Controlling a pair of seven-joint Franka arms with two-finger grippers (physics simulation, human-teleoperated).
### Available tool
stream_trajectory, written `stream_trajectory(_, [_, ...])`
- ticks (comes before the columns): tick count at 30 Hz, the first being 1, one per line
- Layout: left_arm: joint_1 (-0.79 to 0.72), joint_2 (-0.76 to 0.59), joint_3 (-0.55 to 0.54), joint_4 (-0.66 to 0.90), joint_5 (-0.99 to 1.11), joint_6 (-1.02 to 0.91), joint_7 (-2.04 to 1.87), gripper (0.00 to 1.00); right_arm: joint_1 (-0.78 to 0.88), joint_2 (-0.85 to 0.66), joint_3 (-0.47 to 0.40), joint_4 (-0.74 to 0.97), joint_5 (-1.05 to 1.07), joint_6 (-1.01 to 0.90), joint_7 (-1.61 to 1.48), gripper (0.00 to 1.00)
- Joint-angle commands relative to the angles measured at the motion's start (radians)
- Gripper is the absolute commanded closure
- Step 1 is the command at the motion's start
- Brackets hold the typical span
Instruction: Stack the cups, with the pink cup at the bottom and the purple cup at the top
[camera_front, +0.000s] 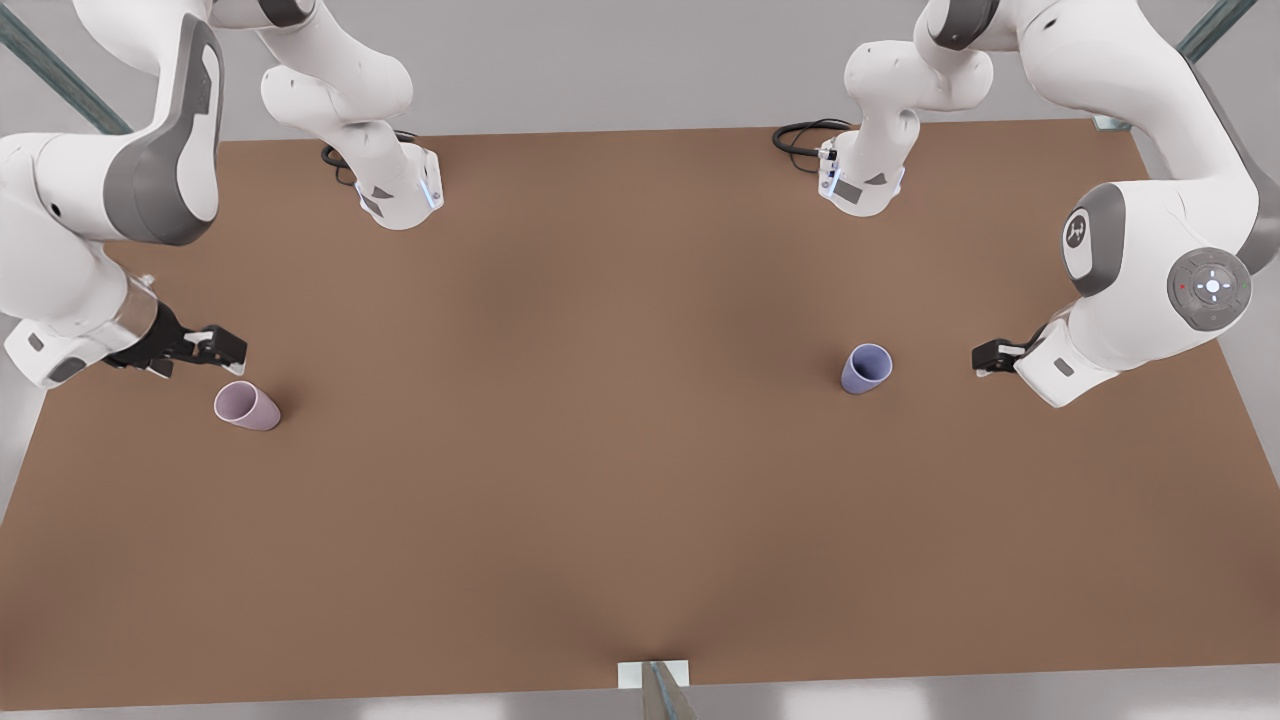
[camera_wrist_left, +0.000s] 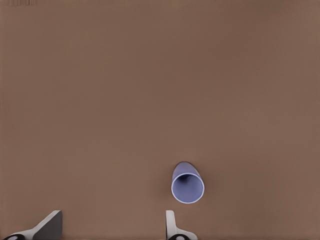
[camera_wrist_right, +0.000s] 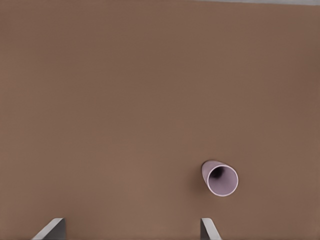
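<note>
Both cups stand upright and well apart on the brown tabletop (camera_front: 640, 450): the pink cup (camera_front: 246, 406) near the right tool (camera_front: 215, 345) at the front view's left, the purple cup (camera_front: 866, 368) near the left tool (camera_front: 990, 357) at the front view's right. Each tool hangs beside its cup, not over it, fingers apart and empty. Risks: a descent from this offset could land a finger on a rim and tip the cup, and the arms could collide when they converge to stack.
</note>
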Motion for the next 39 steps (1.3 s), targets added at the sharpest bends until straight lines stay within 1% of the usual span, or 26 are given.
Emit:
stream_trajectory(1, [0.0, -0.001, 0.0, 0.0, 0.002, 0.004, 0.024, 0.0, 0.0, 0.0, -0.001, -0.001, 0.0, 0.015, -0.02, 0.0])
stream_trajectory(4, [0.0, -0.001, 0.0, -0.001, 0.002, 0.002, 0.025, 0.0, -0.013, -0.008, -0.027, -0.102, 0.005, 0.102, -0.095, 0.0])
stream_trajectory(7, [0.0, -0.001, 0.002, -0.003, 0.0, -0.018, 0.033, 0.0, -0.013, -0.011, -0.1, -0.197, 0.022, 0.214, -0.212, 0.0])
stream_trajectory(10, [0.0, -0.001, 0.002, -0.004, 0.0, -0.018, 0.033, 0.0, -0.063, 0.02, -0.11, -0.245, 0.026, 0.29, -0.301, 0.0])
stream_trajectory(11, [0.0, 0.0, 0.002, -0.004, 0.0, -0.018, 0.033, 0.0, -0.079, 0.052, -0.11, -0.247, 0.026, 0.322, -0.388, 0.0])
stream_trajectory(14, [0.0, 0.006, 0.002, -0.006, 0.0, -0.019, 0.03, 0.0, -0.132, 0.108, -0.11, -0.248, 0.06, 0.371, -0.462, 0.0])
stream_trajectory(16, [0.0, 0.006, 0.002, -0.006, 0.0, -0.019, 0.031, 0.0, -0.174, 0.182, -0.111, -0.25, 0.065, 0.474, -0.566, 0.0])
stream_trajectory(17, [0.0, 0.013, 0.002, -0.006, 0.0, -0.019, 0.031, 0.0, -0.188, 0.199, -0.111, -0.257, 0.069, 0.481, -0.596, 0.0])
stream_trajectory(19, [0.0, 0.013, 0.002, -0.006, 0.0, -0.019, 0.031, 0.0, -0.191, 0.175, -0.111, -0.361, 0.069, 0.595, -0.675, 0.0])
stream_trajectory(21, [0.0, 0.014, 0.002, -0.006, 0.0, -0.019, 0.031, 0.0, -0.2, 0.139, -0.11, -0.432, 0.068, 0.604, -0.734, 0.0])
stream_trajectory(22, [0.0, 0.014, 0.002, -0.006, 0.0, -0.019, 0.031, 0.0, -0.201, 0.11, -0.11, -0.496, 0.065, 0.659, -0.749, 0.0])
stream_trajectory(24, [0.0, 0.014, 0.002, -0.007, 0.0, -0.021, 0.03, 0.0, -0.221, 0.109, -0.111, -0.546, 0.062, 0.734, -0.824, 0.0])
stream_trajectory(31, [0.0, 0.025, 0.002, -0.006, 0.0, -0.028, 0.025, 0.0, -0.281, 0.167, -0.111, -0.572, 0.068, 0.814, -0.95, 0.0])
stream_trajectory(34, [0.0, 0.031, 0.002, -0.006, 0.0, -0.028, 0.025, 0.0, -0.283, 0.184, -0.111, -0.601, 0.068, 0.819, -0.95, 0.0])
stream_trajectory(36, [0.0, 0.033, 0.002, -0.006, 0.0, -0.028, 0.025, 0.0, -0.283, 0.187, -0.111, -0.627, 0.068, 0.862, -0.952, 0.0])
stream_trajectory(39, [0.0, 0.036, 0.002, -0.006, 0.0, -0.028, 0.024, 0.0, -0.293, 0.208, -0.111, -0.628, 0.068, 0.862, -0.952, 0.0])
